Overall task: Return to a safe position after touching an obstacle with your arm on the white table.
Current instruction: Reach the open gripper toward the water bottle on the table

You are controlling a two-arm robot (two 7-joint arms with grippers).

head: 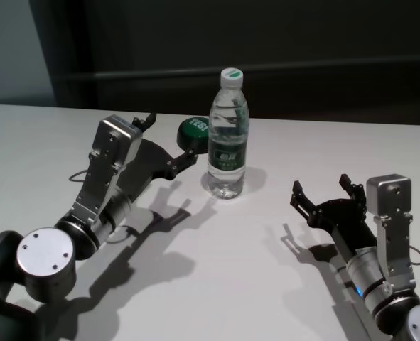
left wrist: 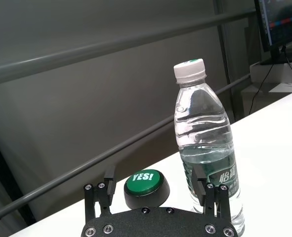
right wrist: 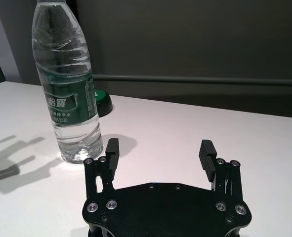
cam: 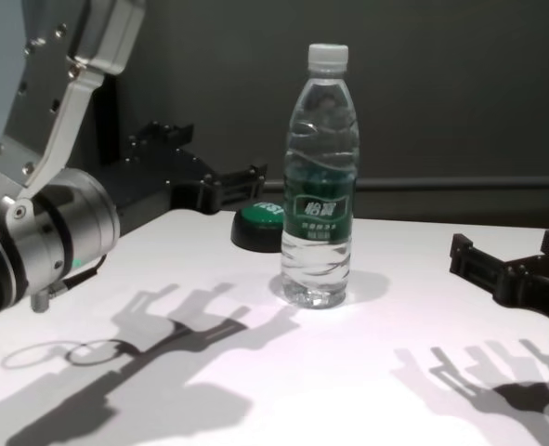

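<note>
Two arms: we have both raised over the white table, one on each side of the bottle.
Water bottle: it stands upright near the table's far edge, white cap on, green label facing us, partly filled with clear water.
Left gripper: we hold it just left of the bottle, above the tabletop; its jaws are spread wide and hold nothing. One fingertip reaches close to the bottle's side, though we cannot tell whether it touches.
Right gripper: we keep it to the right of the bottle and nearer to us, well apart from it; its jaws are also spread wide and empty.
Green button: marked "YES!", it sits on the table just behind and left of the bottle, beyond our left fingers.
</note>
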